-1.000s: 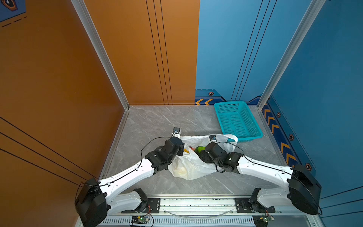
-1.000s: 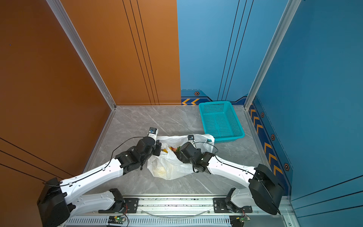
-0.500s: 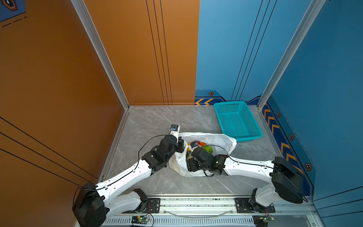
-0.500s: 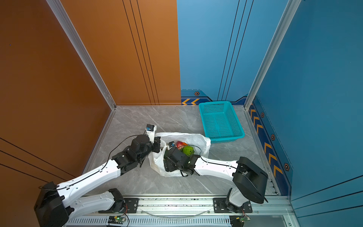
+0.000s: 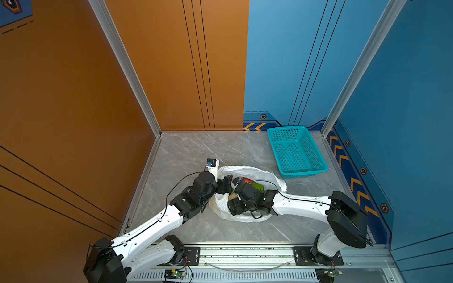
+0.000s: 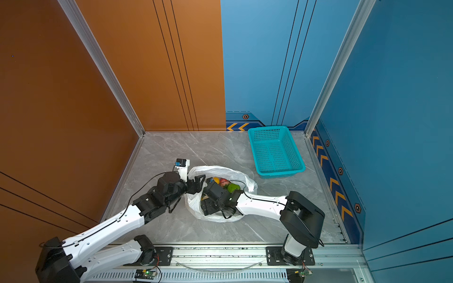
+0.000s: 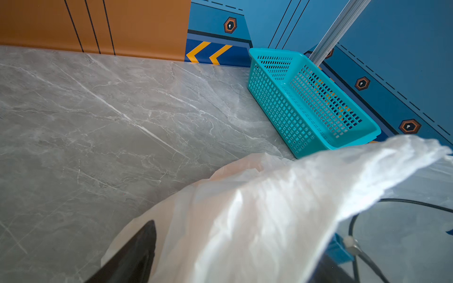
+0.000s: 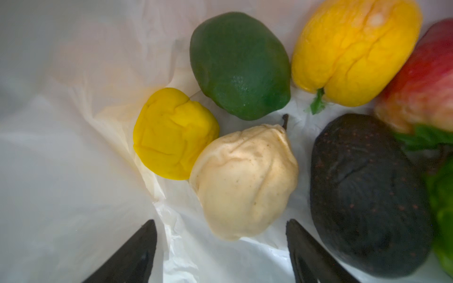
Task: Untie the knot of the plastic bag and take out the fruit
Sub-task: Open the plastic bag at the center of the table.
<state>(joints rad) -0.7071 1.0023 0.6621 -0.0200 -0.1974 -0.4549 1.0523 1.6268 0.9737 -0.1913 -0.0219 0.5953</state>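
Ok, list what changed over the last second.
The right fingers swung across from the right side of the bag and dipped into its mouth; open, they now hang over the cream pear. The left fingers, shut at the bag's rim before, opened. The bag's mouth spread rounder. The teal basket stayed put.

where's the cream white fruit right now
In the right wrist view the cream-white fruit lies inside the plastic bag, between the yellow fruit and the black fruit, just ahead of the open right gripper.
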